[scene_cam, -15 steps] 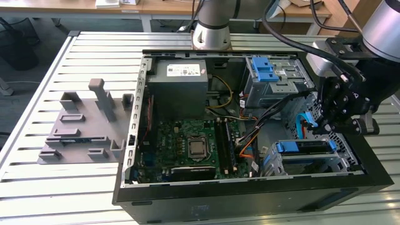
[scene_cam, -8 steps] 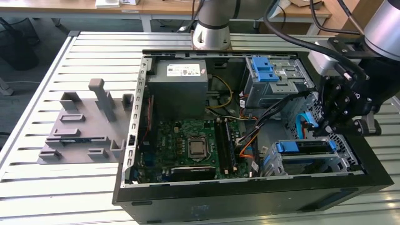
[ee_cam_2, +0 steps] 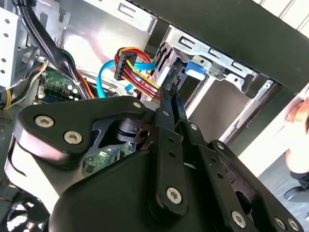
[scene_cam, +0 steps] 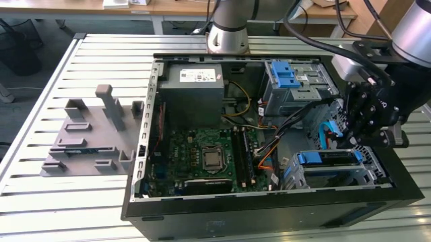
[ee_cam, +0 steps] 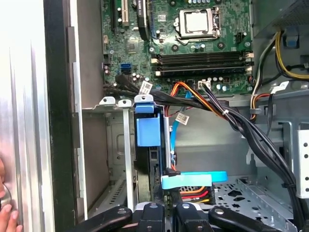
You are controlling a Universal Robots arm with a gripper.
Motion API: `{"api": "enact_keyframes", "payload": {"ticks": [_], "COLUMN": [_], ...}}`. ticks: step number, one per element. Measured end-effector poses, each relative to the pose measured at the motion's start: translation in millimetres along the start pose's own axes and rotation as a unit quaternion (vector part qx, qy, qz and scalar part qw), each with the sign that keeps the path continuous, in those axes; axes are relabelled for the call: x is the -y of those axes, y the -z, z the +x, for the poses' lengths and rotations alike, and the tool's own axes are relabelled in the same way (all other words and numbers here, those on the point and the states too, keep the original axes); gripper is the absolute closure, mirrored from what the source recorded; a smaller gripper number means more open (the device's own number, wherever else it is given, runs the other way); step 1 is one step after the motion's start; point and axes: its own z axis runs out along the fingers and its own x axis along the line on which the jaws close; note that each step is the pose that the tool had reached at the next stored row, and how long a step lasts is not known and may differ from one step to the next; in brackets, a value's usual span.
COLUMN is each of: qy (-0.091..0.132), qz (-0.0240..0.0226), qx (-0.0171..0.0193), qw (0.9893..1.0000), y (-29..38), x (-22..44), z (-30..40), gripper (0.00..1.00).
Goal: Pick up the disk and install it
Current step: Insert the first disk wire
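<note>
Hovering at lower right of exterior view: gripper (scene_cam: 357, 143), fingertips (ee_cam_2: 166, 104) pinched together, just beside disk (scene_cam: 330, 158) — disk sits in drive cage (scene_cam: 377, 172) inside open computer case (scene_cam: 269, 212), motherboard (scene_cam: 202, 151) alongside.

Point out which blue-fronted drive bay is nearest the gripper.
The bay holding the disk, by the gripper; the other cage sits farther off, beside the grey box.

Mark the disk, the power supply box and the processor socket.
the disk (ee_cam: 147, 130), first wrist view, on its blue bracket.
the power supply box (scene_cam: 194, 101), exterior view, on its grey face.
the processor socket (scene_cam: 212, 157), exterior view, on its middle.
</note>
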Motion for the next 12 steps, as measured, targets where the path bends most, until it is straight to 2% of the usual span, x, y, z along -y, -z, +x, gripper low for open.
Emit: {"api": "enact_keyframes", "payload": {"ticks": [6, 10, 12], "qy": [-0.009, -0.009, -0.010], "qz": [-0.0003, 0.0000, 0.0001], "qx": [-0.0007, -0.0040, -0.0044], "qw": [1.0000, 0.9999, 0.9999], "y": [-2.0, -3.7, -4.5], "x": [0.2, 0.3, 0.5], "z": [1.5, 2.8, 3.5], "gripper": [0.84, 0.84, 0.84]}}
